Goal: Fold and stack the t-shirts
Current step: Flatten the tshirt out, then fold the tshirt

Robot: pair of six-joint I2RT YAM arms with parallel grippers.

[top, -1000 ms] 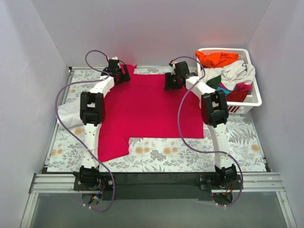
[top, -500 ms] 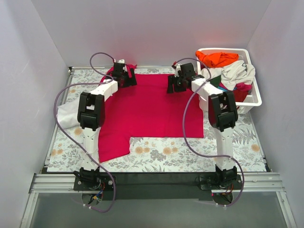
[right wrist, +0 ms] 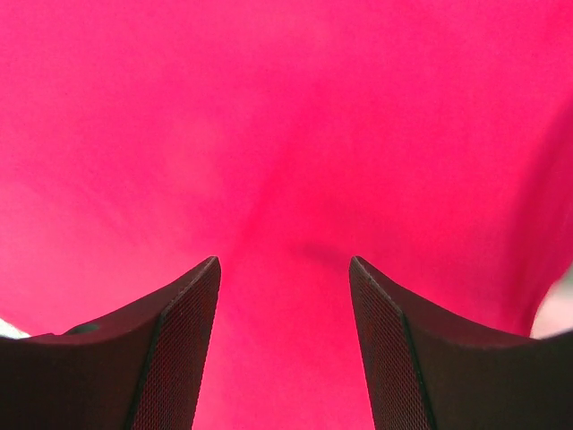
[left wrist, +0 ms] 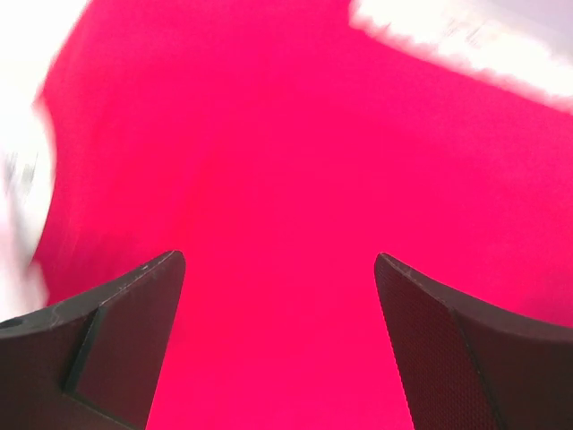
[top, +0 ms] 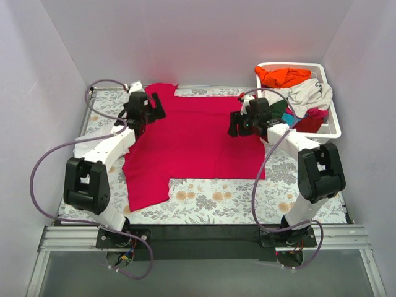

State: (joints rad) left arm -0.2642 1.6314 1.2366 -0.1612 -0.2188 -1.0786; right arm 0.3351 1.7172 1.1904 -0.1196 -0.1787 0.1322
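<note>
Changed: both arms are now standing wider and with their elbows lower than a second ago. The left gripper and right gripper are sitting back from the table's far edge, out over the shirt's two sides.
Crimson t-shirt: it is lying spread flat across the middle of the table, one sleeve trailing toward the near-left corner, probably laid out for folding.
Left claw: it is hanging released, with only cloth showing between the fingers.
Right claw: it is also hovering released, gripping nothing.
White t-shirt: it is lying folded at the table's left edge.
Basket: it is sitting at the far-right corner, holding the orange t-shirt and the others waiting their turn.
</note>
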